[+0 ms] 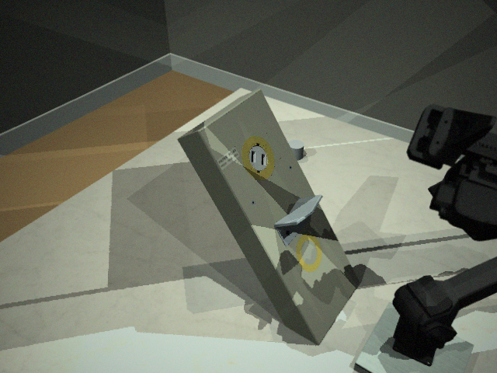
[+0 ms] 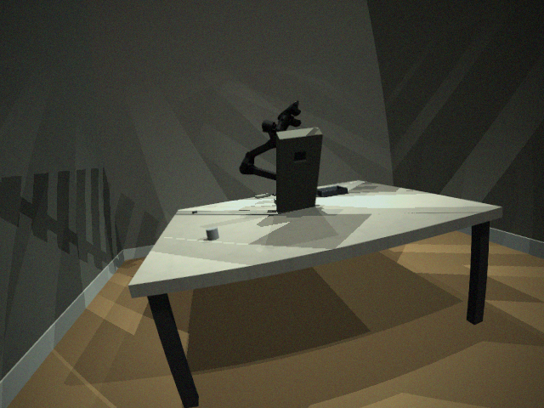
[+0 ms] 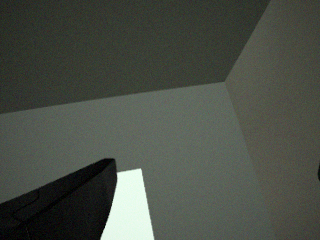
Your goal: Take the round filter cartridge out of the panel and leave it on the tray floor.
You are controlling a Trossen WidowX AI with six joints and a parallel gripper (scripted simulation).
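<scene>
The round filter cartridge (image 1: pixel 258 158) sits in the upper part of the sloped service panel (image 1: pixel 241 116) (image 2: pixel 296 184), inside a yellow ring (image 1: pixel 245 156). Its pale face shows two dark narrow slots and looks flush in the top view. My gripper (image 3: pixel 219 168) is open and empty. One black finger shows at the lower left of the wrist view and a sliver of the other at the right edge. In the exterior view it is raised above the panel's top, away from the cartridge. The dark tray (image 2: pixel 336 191) stands on the table beyond the panel; its floor is hidden.
A pale angled bracket (image 1: pixel 299 212) juts from the panel below the cartridge, above a smaller yellow ring (image 1: pixel 298 253). A small grey cylinder (image 1: pixel 297 150) (image 2: pixel 212 234) stands on the table behind the panel. The arm's base plate (image 1: pixel 457 353) is in front of the panel.
</scene>
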